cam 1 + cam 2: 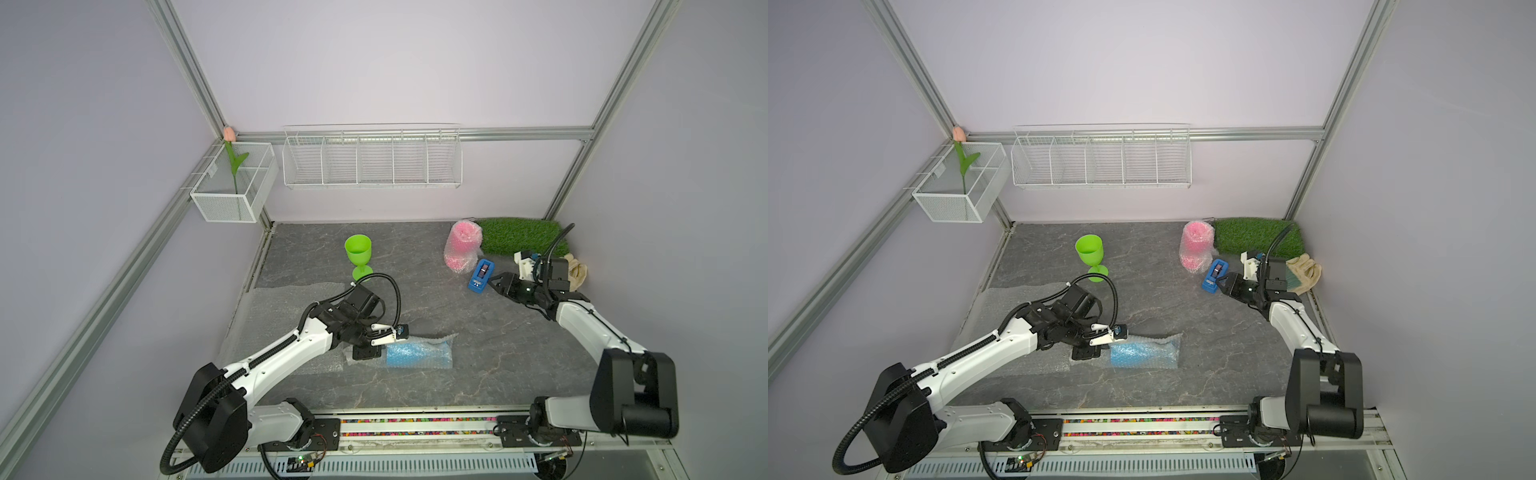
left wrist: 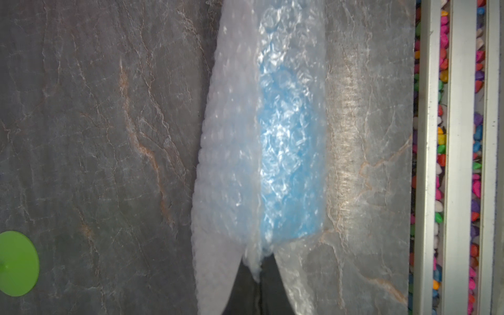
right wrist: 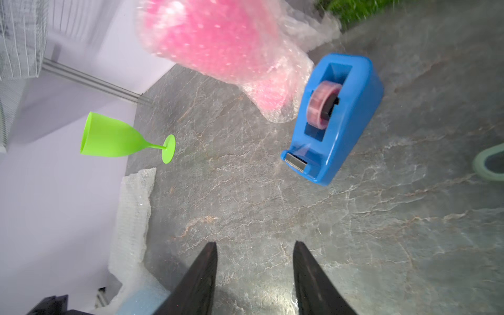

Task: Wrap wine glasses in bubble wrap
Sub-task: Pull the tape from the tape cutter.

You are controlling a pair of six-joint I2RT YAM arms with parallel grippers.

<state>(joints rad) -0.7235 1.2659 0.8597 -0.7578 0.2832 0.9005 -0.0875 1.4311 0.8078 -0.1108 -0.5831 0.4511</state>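
- Three opaque plastic stemmed goblets: lime green [image 1: 358, 249], magenta pink [image 1: 461, 240], sky blue [image 1: 415, 355].
- Three clear bubble wrap sheets [image 1: 282, 307] [image 1: 457, 267] [image 1: 445, 338]: one flat, two around goblets.
- One blue plastic tape dispenser [image 1: 481, 276].
- Two white wire baskets [image 1: 232, 210] [image 1: 372, 179].
- One green artificial-grass mat [image 1: 519, 235].
- One artificial pink tulip [image 1: 229, 134].

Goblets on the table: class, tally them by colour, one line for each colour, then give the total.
Green goblet: 1
Pink goblet: 1
Blue goblet: 1, lying in bubble wrap
Total: 3
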